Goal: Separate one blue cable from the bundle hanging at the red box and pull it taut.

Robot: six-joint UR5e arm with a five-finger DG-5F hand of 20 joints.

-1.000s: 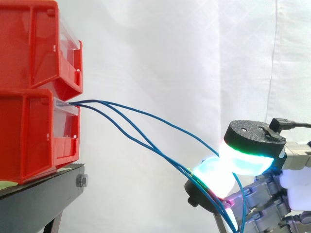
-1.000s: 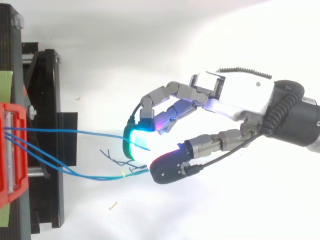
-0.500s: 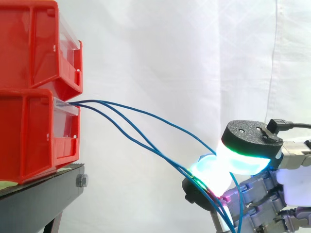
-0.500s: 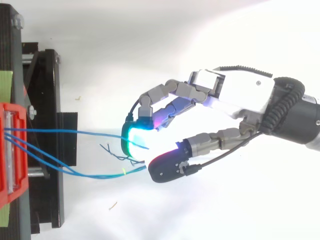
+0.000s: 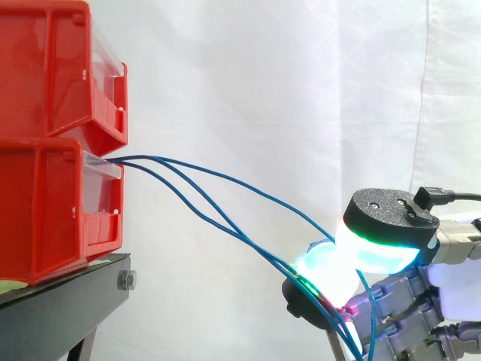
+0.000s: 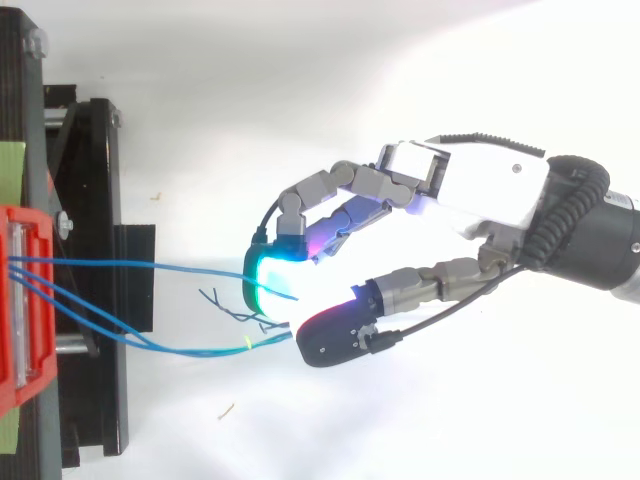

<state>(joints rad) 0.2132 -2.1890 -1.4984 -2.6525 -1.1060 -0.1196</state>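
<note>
Hand (image 6: 470, 195) comes in from the right edge in both views, wrist about level, reaching left toward the bins. Its fingers are curled in an arc with the thumb (image 6: 335, 335) swung in opposite them. The fingertips (image 6: 262, 285) glow cyan-white, with a magenta tint on a finger behind.

Three blue cables (image 5: 248, 186) leave the front opening of the lower red bin (image 5: 45, 210) and sag down to the right, slack, well clear of the black stand (image 5: 68, 293). Two strands run close together into the space between the glowing pads. The third runs higher, meets the upper pad in the side view and drops past it. So the hand is curled round the cables, thumb on one side and fingers on the other. From above a narrow gap shows between the pads, and how hard they press on the strands is hard to make out.

The bins sit at the stand's near edge, the upper red bin (image 5: 45, 68) stacked on the lower; both are cut off at the left. The bottom edge of the side view cuts off the lower part of the hand and the cables' further run. The arm is cut off at the right. Thin dark squiggles (image 6: 225, 305) lie under the fingertips in the top view; what they are is unclear. White curtain (image 5: 263, 90) behind.
</note>
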